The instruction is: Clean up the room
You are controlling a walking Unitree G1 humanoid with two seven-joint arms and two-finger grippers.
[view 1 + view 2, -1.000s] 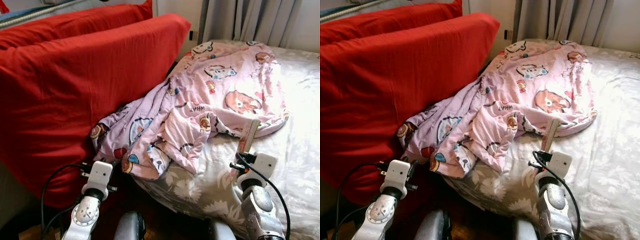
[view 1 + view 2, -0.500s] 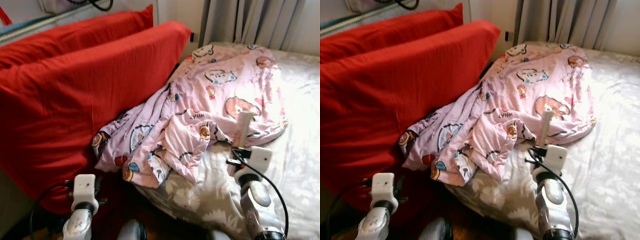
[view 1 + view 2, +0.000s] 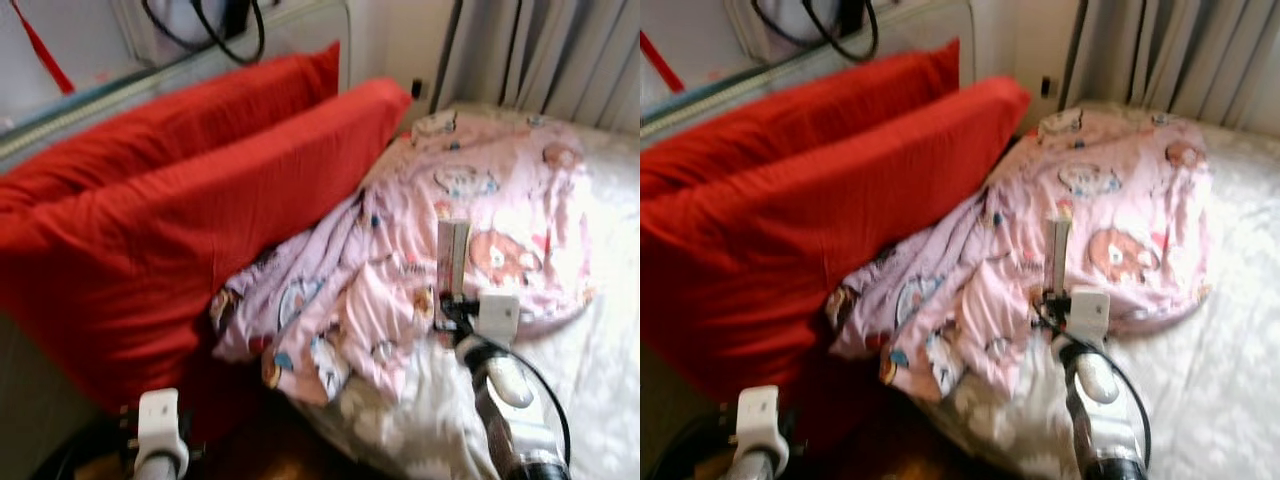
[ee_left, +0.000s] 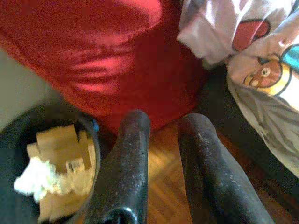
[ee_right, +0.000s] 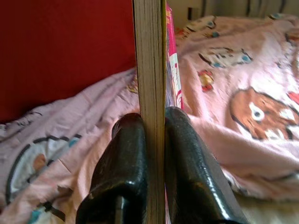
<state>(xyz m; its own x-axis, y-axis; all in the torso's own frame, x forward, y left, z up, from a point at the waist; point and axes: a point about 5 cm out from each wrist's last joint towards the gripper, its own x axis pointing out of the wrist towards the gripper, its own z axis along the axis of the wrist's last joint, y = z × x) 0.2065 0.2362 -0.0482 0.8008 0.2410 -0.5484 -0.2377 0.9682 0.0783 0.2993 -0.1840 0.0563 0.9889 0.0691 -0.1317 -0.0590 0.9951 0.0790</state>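
Your right gripper is clamped on a thin paperback book with cream page edges and a pink cover, held upright on edge above the pink cartoon-print blanket on the bed with the pale floral sheet. In the right wrist view the two black fingers pinch the book's lower end flat-to-flat, pages facing the camera, pink cover on the right side. It reads as light and fairly stiff along the spine but floppy across the pages, so I'd expect it to sag or swing if you tilt it far off vertical; the glossy cover likely slips against hard fingers. The grip sits low with most of the book cantilevered above, so move slowly and keep it upright. If you regrip, take it nearer the middle or by the spine. The blanket is soft and bulky and bunched against the big red pillows; pinch a fold or corner, not the flat. Your left gripper hangs low by the floor, fingers narrowly apart and empty, over wooden parquet. Next to it is a dark round bin holding crumpled paper and cardboard scraps. The head views are blurred, so treat fine positions as approximate.
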